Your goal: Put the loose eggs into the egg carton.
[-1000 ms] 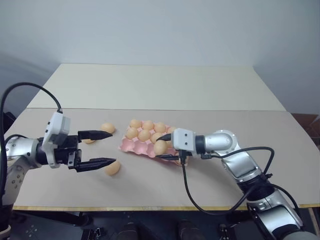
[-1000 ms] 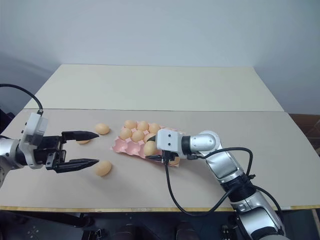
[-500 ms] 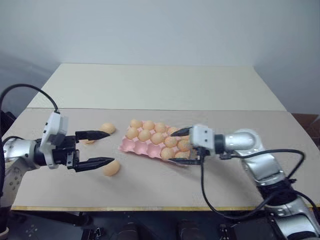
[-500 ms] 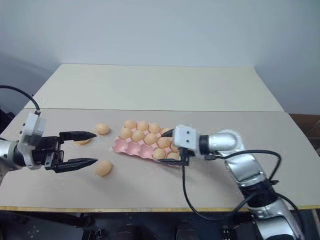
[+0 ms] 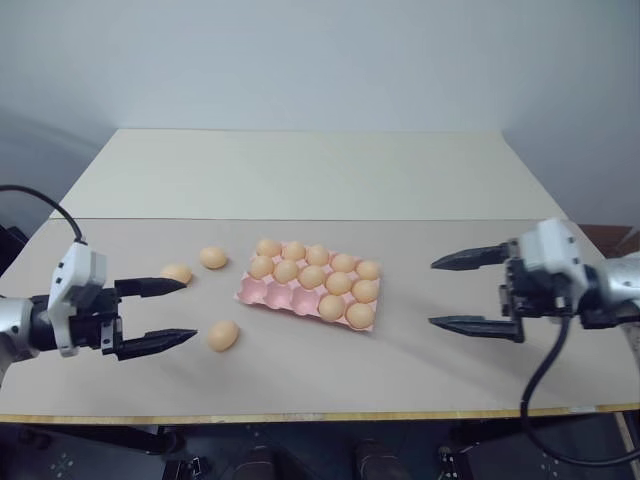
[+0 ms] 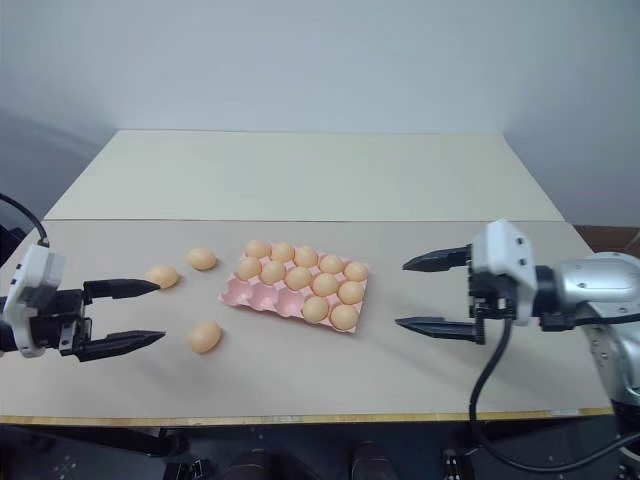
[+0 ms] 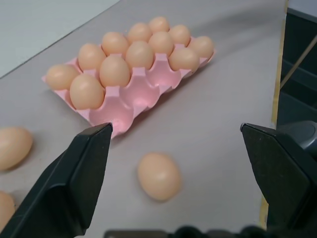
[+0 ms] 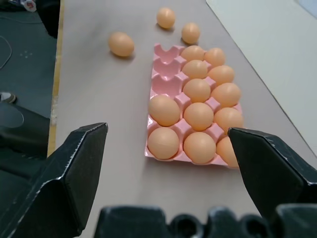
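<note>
A broad, matte beige tabletop (image 5: 420, 380) carries a flat pink moulded-pulp egg carton (image 5: 262, 293) near its middle, lidless, with rows of round cups. Twelve smooth tan oval eggs (image 5: 312, 277) sit in the cups; three cups along the near edge, towards the robot's left, are bare. Three loose eggs (image 5: 223, 335) of the same smooth, light-brown kind lie on the table left of the carton, apart from it and from each other. The right gripper (image 5: 455, 293), black and tapered, hangs well right of the carton, fingers spread wide, holding nothing. The left gripper (image 5: 166, 313) hovers beside the loose eggs, jaws wide apart and empty.
</note>
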`<state>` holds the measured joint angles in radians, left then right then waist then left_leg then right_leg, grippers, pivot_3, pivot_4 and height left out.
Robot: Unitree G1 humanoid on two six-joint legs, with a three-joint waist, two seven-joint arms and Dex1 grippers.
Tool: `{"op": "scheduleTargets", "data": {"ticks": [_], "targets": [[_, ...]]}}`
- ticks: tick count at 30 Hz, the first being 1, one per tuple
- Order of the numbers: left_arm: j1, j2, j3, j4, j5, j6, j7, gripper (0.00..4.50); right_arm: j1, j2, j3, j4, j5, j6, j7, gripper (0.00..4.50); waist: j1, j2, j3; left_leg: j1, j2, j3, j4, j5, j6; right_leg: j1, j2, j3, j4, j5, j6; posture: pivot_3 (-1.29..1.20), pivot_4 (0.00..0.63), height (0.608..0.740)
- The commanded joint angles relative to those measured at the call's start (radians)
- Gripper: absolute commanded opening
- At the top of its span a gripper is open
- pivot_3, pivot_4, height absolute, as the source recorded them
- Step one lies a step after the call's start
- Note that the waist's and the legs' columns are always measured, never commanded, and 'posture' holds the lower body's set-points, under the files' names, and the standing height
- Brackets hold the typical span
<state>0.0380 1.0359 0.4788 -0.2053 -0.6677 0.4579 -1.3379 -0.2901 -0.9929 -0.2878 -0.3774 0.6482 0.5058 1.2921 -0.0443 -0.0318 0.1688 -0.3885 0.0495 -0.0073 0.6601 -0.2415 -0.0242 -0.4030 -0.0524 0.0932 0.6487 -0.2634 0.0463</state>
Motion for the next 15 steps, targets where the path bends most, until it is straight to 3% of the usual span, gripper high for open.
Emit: {"op": "scheduleTargets", "data": {"ticks": [1,9,15], "targets": [[-0.009,0.018,0.032,-0.003,0.007,-0.021,-0.005,4.5,-0.003,-0.009,-0.021,-0.01,0.022,0.0,-0.014,4.48,0.0,0.0,0.0,0.0,0.0,0.0,0.0,0.0,0.0,0.0,0.0,0.0,0.0,0.0,0.0,0.0,0.15,0.74],[-0.025,-0.006,-0.031,-0.018,0.05,-0.035,0.03,4.5,-0.011,-0.001,0.01,-0.033,0.028,-0.008,-0.034,4.48,0.002,0.0,0.0,-0.002,0.0,0.0,0.0,0.0,0.0,-0.001,0.0,0.0,0.0,0.0,0.0,0.0,0.15,0.74],[-0.088,-0.124,-0.182,-0.046,0.127,-0.028,0.199,4.5,-0.021,0.006,0.024,-0.047,0.032,-0.008,-0.051,4.48,0.004,0.0,0.0,-0.001,0.0,0.0,0.0,0.0,0.0,0.0,0.0,0.0,0.0,0.0,0.0,0.0,0.15,0.74]]}}
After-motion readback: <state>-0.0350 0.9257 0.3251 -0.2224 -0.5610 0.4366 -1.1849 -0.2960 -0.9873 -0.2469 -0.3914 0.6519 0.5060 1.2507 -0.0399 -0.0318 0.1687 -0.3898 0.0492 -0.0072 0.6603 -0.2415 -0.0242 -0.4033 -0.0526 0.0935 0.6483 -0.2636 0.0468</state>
